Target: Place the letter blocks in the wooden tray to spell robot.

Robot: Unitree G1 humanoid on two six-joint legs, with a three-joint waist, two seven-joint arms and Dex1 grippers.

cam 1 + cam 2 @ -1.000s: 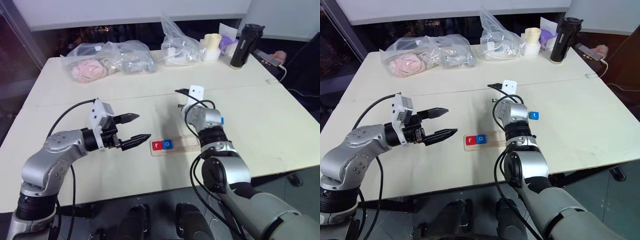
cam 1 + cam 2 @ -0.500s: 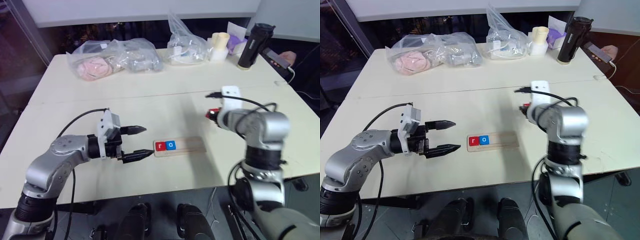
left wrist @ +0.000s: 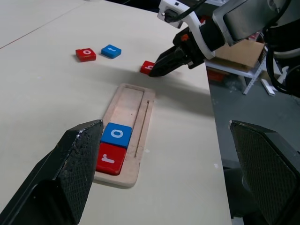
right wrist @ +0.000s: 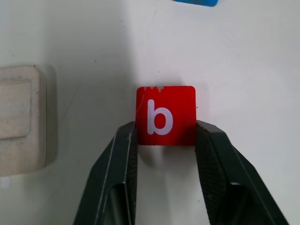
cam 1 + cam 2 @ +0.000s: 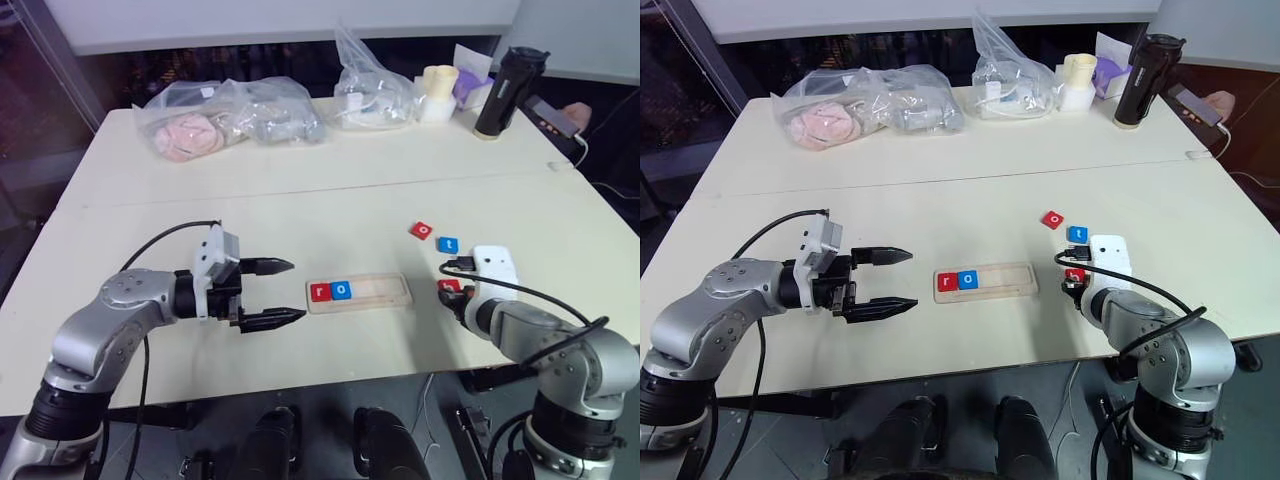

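Observation:
The wooden tray [image 5: 385, 292] lies mid-table with a red r block [image 5: 320, 292] and a blue o block [image 5: 342, 291] in its left end. To the right of the tray, my right gripper [image 5: 455, 295] is shut on the red b block [image 4: 165, 116], which rests on the table, one finger against each side. A red o block [image 5: 421, 230] and a blue t block [image 5: 448, 244] lie loose just beyond it. My left gripper [image 5: 295, 290] hovers open just left of the tray, pointing at it, with nothing between its fingers.
Clear plastic bags [image 5: 225, 115] with soft items sit along the back of the table, beside a cream cup [image 5: 435, 88] and a black bottle [image 5: 500, 92]. A person's hand [image 5: 575, 112] with a phone rests at the far right corner.
My right arm has swung back from beyond the tray to the near right, and its gripper now sits low at the b block. The left gripper has barely moved. The camera has shifted.

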